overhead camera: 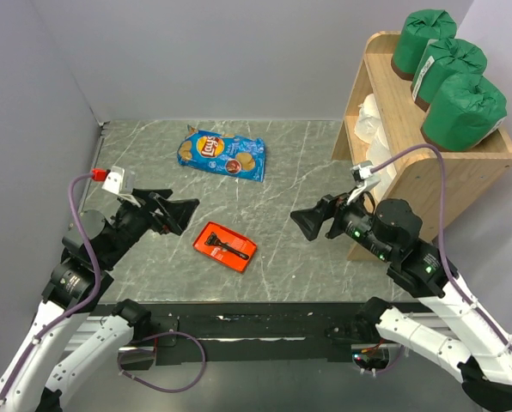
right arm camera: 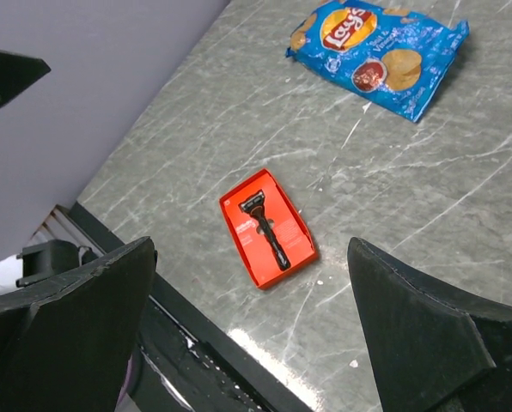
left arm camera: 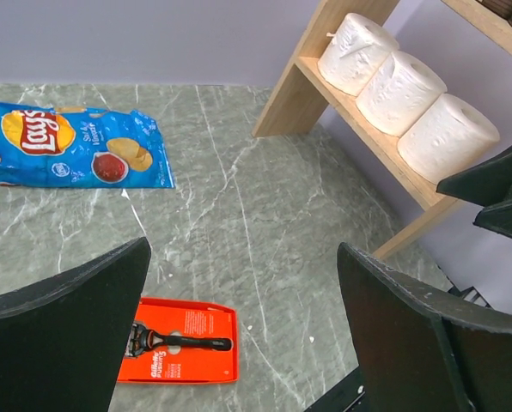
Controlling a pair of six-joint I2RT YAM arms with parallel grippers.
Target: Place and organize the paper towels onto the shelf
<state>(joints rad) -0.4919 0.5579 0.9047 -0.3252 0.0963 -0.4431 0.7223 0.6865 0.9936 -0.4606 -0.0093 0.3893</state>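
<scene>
Three green-wrapped paper towels (overhead camera: 449, 73) stand in a row on the top level of the wooden shelf (overhead camera: 449, 172) at the far right. On its lower level lie three bare white paper towels (left arm camera: 398, 93), side by side; only the edge of these white rolls (overhead camera: 372, 129) shows from above. My left gripper (overhead camera: 180, 216) hovers open and empty over the table's left side, pointing right. My right gripper (overhead camera: 307, 225) is open and empty just left of the shelf, pointing left. Its dark fingers (right arm camera: 419, 330) frame the red tray.
A blue chip bag (overhead camera: 222, 154) lies flat at the table's far middle. A red tray holding a black razor (overhead camera: 226, 245) sits between the two grippers. Grey walls close the left and back; a black rail (overhead camera: 265, 324) runs along the near edge.
</scene>
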